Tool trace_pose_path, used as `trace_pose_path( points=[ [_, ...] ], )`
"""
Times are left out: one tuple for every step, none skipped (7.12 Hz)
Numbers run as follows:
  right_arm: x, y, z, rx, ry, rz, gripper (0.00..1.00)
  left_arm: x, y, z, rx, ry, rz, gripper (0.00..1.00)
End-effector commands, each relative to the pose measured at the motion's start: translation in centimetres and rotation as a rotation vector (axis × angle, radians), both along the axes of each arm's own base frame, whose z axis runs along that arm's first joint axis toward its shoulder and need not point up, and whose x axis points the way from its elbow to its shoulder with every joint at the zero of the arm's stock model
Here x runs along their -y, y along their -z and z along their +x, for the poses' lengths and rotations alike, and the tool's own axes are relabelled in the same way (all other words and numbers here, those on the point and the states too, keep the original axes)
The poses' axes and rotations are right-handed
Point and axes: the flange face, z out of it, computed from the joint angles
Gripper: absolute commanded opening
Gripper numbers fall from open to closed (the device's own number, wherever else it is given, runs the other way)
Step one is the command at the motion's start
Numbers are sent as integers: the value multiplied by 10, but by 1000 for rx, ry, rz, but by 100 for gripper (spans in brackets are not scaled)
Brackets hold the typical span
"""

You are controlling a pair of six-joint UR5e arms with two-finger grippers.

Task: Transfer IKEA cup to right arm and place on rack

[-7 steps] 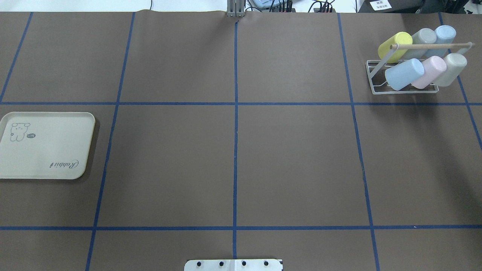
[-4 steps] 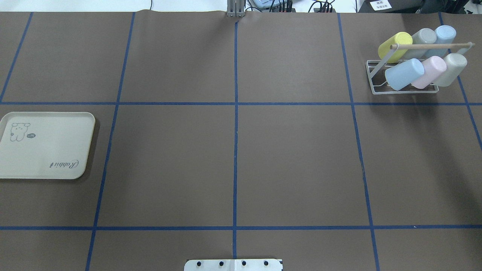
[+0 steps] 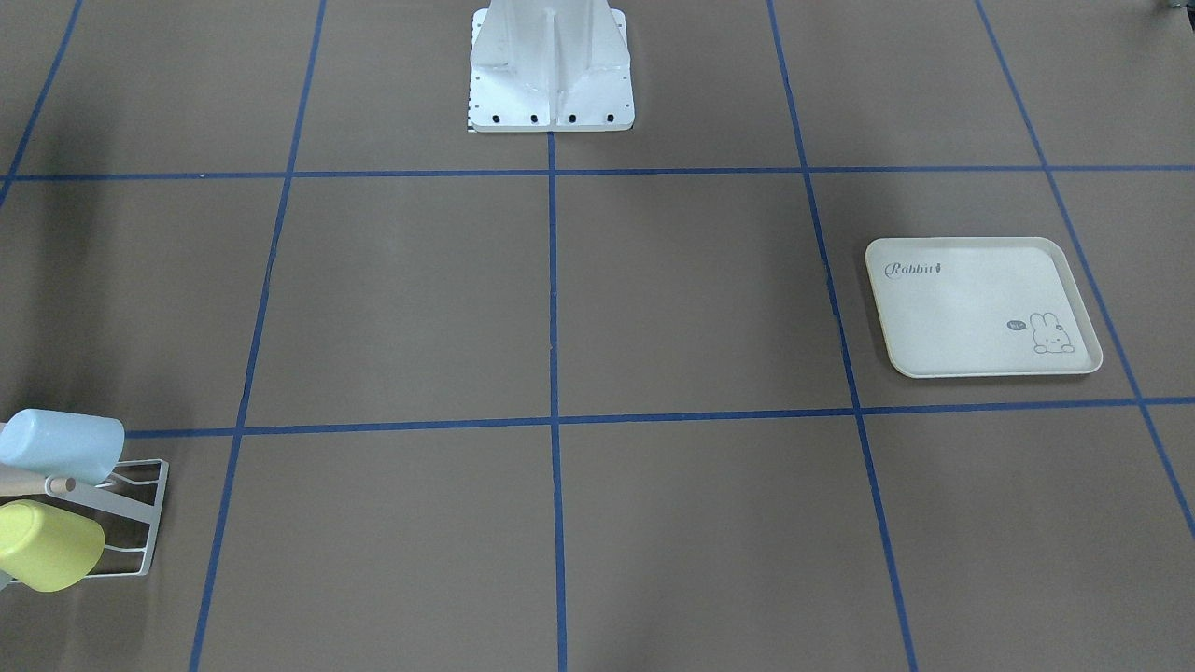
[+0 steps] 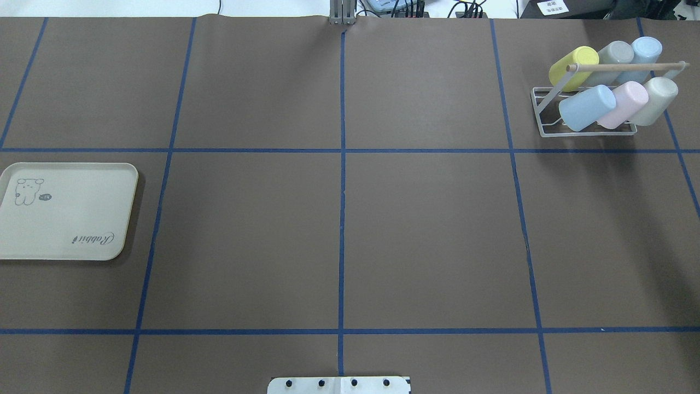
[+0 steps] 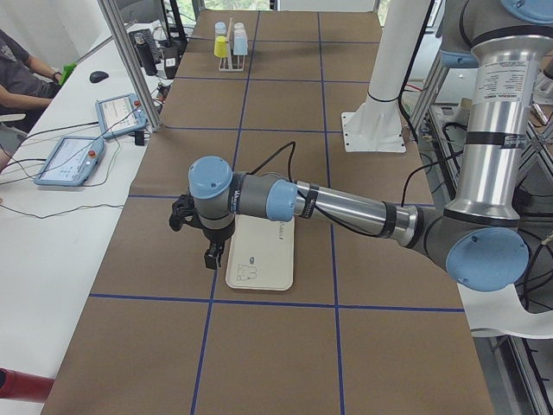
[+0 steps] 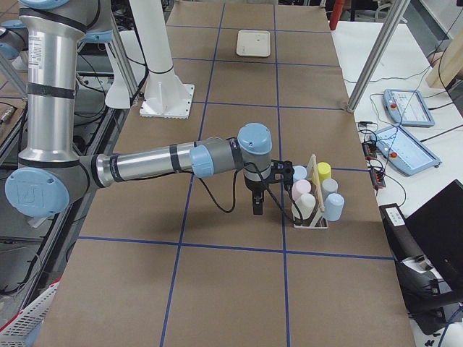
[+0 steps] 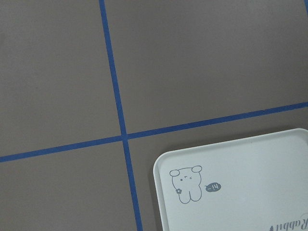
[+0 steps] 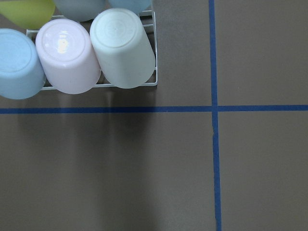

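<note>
Right arm (image 6: 145, 165) outstretched, gripper (image 6: 257, 210) down — beside rack (image 6: 311, 225)

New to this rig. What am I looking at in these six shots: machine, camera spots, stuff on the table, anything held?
It is a robot with two metal arms, each ending in a two-finger pincer. Two shots come from fixed cameras looking down on the brown table, one from behind the robot, one facing it; neither shows the arms. Two come from the table's ends: one shows the left arm with the left pincer near the cream rabbit tray, the other the right arm with the right pincer beside the white wire rack. The last two are cameras on the wrists, looking straight down. The rack carries six pastel cups, among them a pink cup. No cup shows in either pincer; whether they are open or shut cannot be told.
</note>
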Motion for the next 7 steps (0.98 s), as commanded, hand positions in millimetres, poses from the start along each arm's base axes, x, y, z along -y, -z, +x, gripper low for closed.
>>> trace_pose_path(
  points=[
    [1, -16, -2, 15, 14, -31, 99, -8, -4, 2, -2, -7, 6, 100],
    [3, -9, -3, 18, 15, -16, 99, -12, -6, 12, 6, -22, -6, 100],
    [-1, -10, -2, 19, 16, -22, 99, -13, -12, 12, 21, -25, -13, 100],
    [2, -11, -27, -2, 59, -79, 99, -22, -22, 8, 77, -23, -17, 100],
    [14, 6, -38, -23, 76, -113, 99, -26, -28, 7, 86, -23, -28, 100],
    [16, 0, -36, -72, 72, -145, 99, -27, -38, 8, 76, -25, -60, 100],
    [18, 0, -37, -104, 71, -139, 99, -28, -42, 11, 34, -30, -93, 100]
  ],
)
